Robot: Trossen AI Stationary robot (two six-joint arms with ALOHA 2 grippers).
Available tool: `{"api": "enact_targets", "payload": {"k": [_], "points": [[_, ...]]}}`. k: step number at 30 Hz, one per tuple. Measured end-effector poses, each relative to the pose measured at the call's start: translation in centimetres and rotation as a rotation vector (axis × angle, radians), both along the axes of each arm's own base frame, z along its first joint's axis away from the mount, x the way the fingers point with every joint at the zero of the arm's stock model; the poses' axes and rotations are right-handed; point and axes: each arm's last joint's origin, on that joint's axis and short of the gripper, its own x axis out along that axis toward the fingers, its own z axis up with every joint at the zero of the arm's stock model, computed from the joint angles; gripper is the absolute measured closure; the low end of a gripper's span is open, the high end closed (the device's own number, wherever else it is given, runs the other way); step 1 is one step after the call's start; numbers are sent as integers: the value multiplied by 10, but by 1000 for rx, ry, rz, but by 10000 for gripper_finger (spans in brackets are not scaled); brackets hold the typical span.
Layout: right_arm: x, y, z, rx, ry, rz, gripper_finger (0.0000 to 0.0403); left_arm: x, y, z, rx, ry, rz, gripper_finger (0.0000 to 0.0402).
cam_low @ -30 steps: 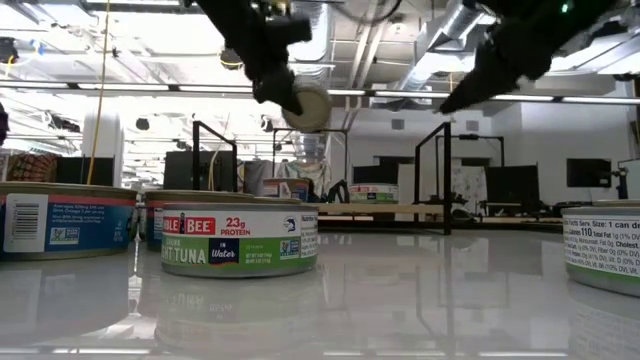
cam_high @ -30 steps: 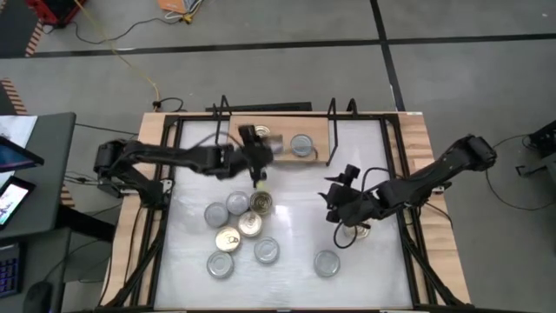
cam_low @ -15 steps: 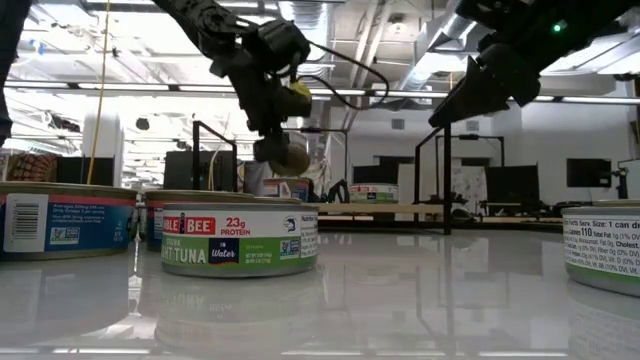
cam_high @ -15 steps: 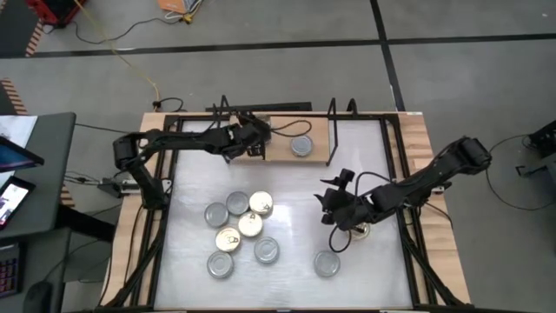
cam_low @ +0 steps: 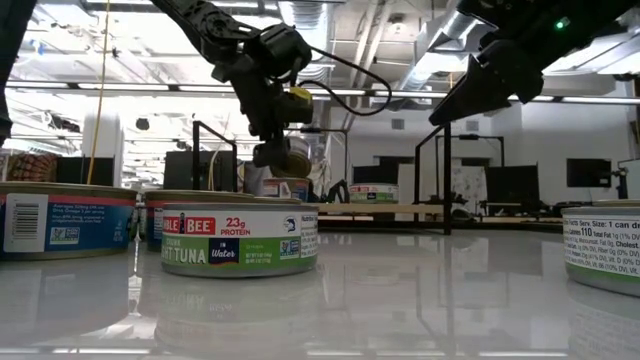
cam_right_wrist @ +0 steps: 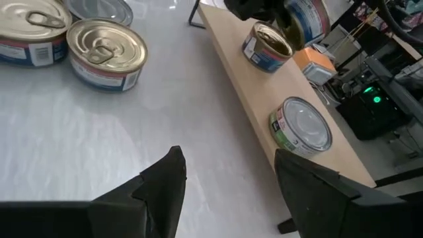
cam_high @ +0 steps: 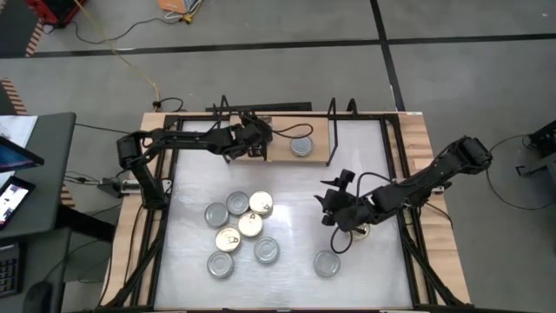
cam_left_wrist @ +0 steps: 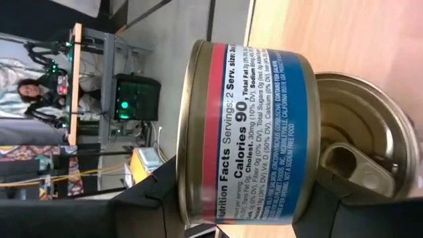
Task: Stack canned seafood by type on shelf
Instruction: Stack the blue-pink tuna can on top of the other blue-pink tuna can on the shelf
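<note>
Left hand (cam_high: 258, 144) grips a blue-and-red tin (cam_left_wrist: 248, 132) above the shelf (cam_high: 280, 148), beside a gold-topped tin (cam_left_wrist: 370, 135); right hand (cam_high: 334, 209) open

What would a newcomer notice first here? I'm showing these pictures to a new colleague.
First, the left tool at the back of the table, holding a red-and-blue tin just above a gold-topped tin on the wooden shelf. Next, the cluster of tins on the white tabletop's left half. The right tool hangs open over the right half, near a lone tin.
</note>
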Motion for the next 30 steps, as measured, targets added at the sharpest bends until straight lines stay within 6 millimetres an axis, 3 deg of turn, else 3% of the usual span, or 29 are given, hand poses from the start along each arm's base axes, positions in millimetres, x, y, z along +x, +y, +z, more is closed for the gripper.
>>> {"api": "enact_targets", "payload": {"k": [10, 24, 30], "points": [[0, 0, 0, 1, 0, 0, 138, -3, -5, -5, -44, 51, -11, 186], [0, 0, 0, 6, -5, 1, 138, -1, -24, -7, -23, 98, 11, 95], [0, 0, 0, 9, -6, 3, 138, -5, -29, -3, -135, 119, 18, 89]]}}
